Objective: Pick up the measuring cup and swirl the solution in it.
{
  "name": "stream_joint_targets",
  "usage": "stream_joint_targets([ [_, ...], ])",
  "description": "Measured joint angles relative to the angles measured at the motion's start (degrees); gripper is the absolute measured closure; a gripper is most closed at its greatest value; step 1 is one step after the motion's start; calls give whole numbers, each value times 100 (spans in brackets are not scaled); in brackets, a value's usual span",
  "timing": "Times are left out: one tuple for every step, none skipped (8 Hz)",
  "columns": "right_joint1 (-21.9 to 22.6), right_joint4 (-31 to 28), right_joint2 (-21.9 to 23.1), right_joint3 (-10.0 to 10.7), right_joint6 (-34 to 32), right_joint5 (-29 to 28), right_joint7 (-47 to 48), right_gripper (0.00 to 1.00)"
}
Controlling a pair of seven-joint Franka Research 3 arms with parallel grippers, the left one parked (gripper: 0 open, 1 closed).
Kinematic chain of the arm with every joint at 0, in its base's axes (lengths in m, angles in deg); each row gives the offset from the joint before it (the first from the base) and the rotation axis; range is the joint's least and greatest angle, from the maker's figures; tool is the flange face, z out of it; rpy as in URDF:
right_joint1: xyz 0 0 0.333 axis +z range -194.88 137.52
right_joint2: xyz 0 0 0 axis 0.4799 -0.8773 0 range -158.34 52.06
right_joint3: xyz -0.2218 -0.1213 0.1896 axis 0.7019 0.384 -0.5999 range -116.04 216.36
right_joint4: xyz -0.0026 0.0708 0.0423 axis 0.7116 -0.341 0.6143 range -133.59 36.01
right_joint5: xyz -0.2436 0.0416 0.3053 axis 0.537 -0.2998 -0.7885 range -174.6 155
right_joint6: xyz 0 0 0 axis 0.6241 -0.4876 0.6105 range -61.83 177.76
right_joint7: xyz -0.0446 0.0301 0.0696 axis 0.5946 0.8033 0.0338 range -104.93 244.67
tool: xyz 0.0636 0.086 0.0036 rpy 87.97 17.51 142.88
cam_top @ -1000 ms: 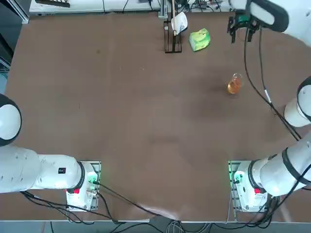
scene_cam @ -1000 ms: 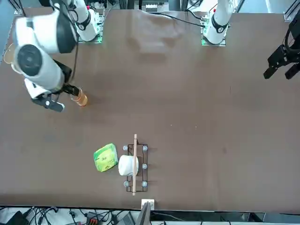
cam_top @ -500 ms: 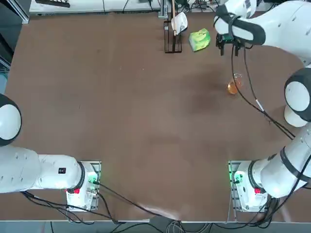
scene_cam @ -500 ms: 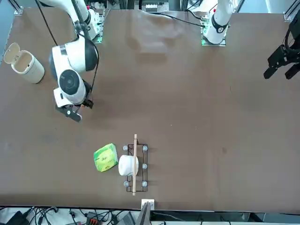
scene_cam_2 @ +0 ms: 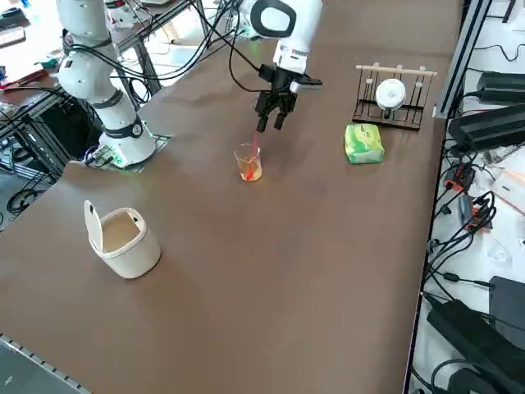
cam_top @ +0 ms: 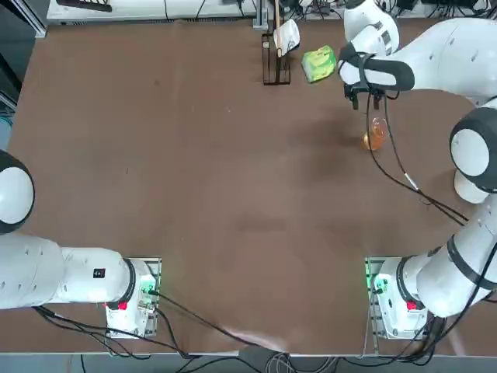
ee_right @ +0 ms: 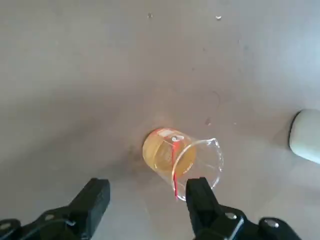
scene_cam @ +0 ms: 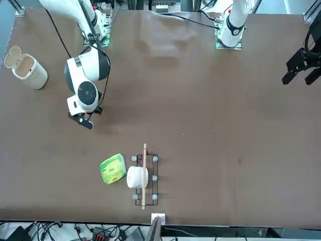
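Brown, matte and mostly bare, the surface (cam_top: 202, 171) carries only a few things. Among them, at the robot's own right, stands the measuring cup (cam_top: 374, 134), a small clear glass vessel sitting upright with nothing gripping it. It holds a shallow amount of the solution (ee_right: 167, 152), amber-orange and translucent, pooled at the bottom; a thin red stick stands in the glass and the rim has a small pouring lip. In the right side view the cup (scene_cam_2: 248, 162) stands alone on open surface, well apart from everything else.

Just beyond the cup and above it hangs the right end effector (cam_top: 363, 97), pointing down, not touching the glass. Its two black fingers (ee_right: 92, 202) are spread apart with empty space between them; in the wrist view the cup sits ahead of the fingertips, nearer to one finger than the other, and the fingers do not enclose it. From the front the end effector (scene_cam: 86, 120) hides the cup behind the wrist.

Farther across the surface, near the far edge, lies a green-yellow packet (cam_top: 319, 63), flat on the surface. Right beside it stands a small black wire rack (cam_top: 272, 62) with a wooden rod (scene_cam: 144, 175) laid along its top and a white cup-shaped object (scene_cam: 136, 176) held in it.

Off to the robot's far right side, a cream lidded container (scene_cam_2: 123, 238) stands with its lid flipped up.
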Motion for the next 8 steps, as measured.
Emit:
stream_joint_targets([
  [0,-127,70,4,72,6,7,11],
  [0,-293,222,19,147,41,10,15],
  [-7,-517,430,52,226,129,12,19],
  [-13,-754,615,82,326,199,12,20],
  [-12,-935,729,93,408,227,12,22],
  [-11,-1054,762,92,493,286,12,23],
  [-10,-1144,757,92,562,400,14,28],
  [-9,-1196,746,92,599,470,17,29],
])
